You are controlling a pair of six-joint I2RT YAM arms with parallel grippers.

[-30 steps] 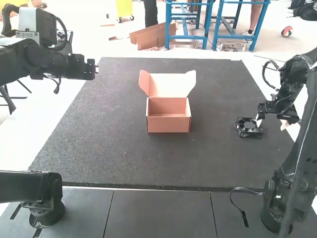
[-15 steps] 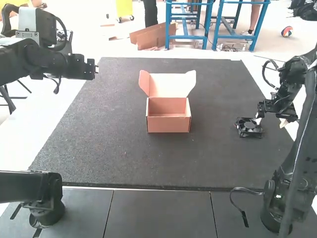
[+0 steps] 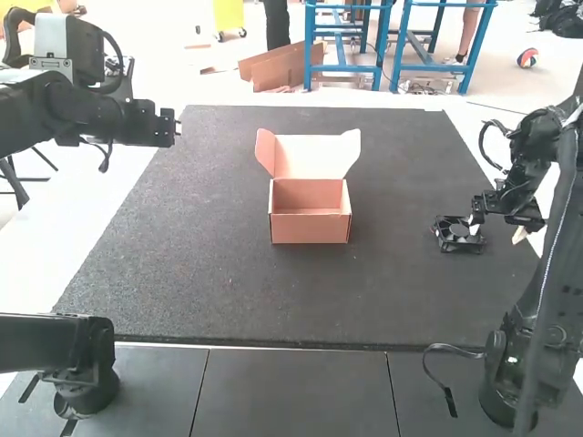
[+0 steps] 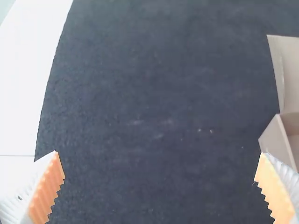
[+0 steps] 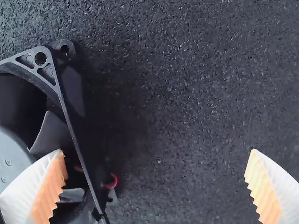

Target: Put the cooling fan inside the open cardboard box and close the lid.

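step: grasp cooling fan (image 3: 457, 234) | right gripper (image 3: 496, 226) wide open, straddling frame edge | lower squarely, pinch frame, avoid blades

Robotics lab or workshop. Left arm (image 3: 64, 114) and right arm (image 3: 547, 264) mounted at the counter's (image 3: 55, 228) near edge. Black rubber mat (image 3: 182, 255) covers its middle. Loose cable (image 3: 444, 362) by the right base.

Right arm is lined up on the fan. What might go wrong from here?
1. The right gripper is open astride only one frame edge of the cooling fan, one finger over the blades; closing there may pinch the red wire or tip the fan.
2. Nothing holds the cardboard box, so lowering the fan in may shove it; the left gripper hangs open well away from it.
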